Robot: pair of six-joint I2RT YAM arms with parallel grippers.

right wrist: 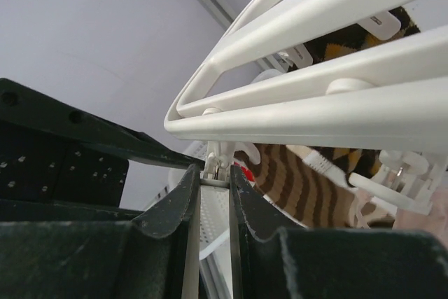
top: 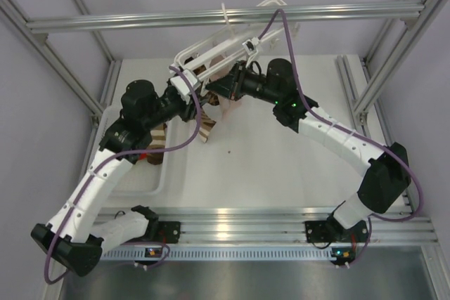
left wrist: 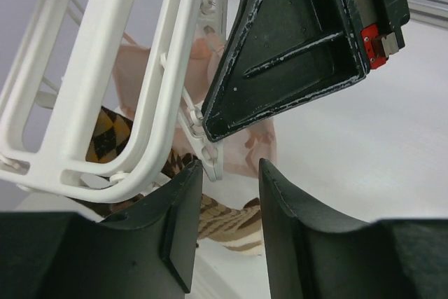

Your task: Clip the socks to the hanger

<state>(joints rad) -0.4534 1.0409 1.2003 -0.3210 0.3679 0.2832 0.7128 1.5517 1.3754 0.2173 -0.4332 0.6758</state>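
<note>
Right wrist view: right gripper (right wrist: 214, 180) is pinched onto one clip (right wrist: 216, 159) of the hanger (right wrist: 315, 96), which hangs from the rail (top: 211, 17). The left gripper (left wrist: 231, 173) has its jaws apart and holds nothing, with a striped sock (left wrist: 224, 223) just below it. Risks: the thin clip could slip from the fingers and snap closed with no sock in it, or the hanger could swing when pushed. Count: one hanger, two striped socks (the second (top: 156, 142) in the tray (top: 158, 180)), one argyle sock (left wrist: 105, 138). Pink socks (left wrist: 140, 68): number unclear.
</note>
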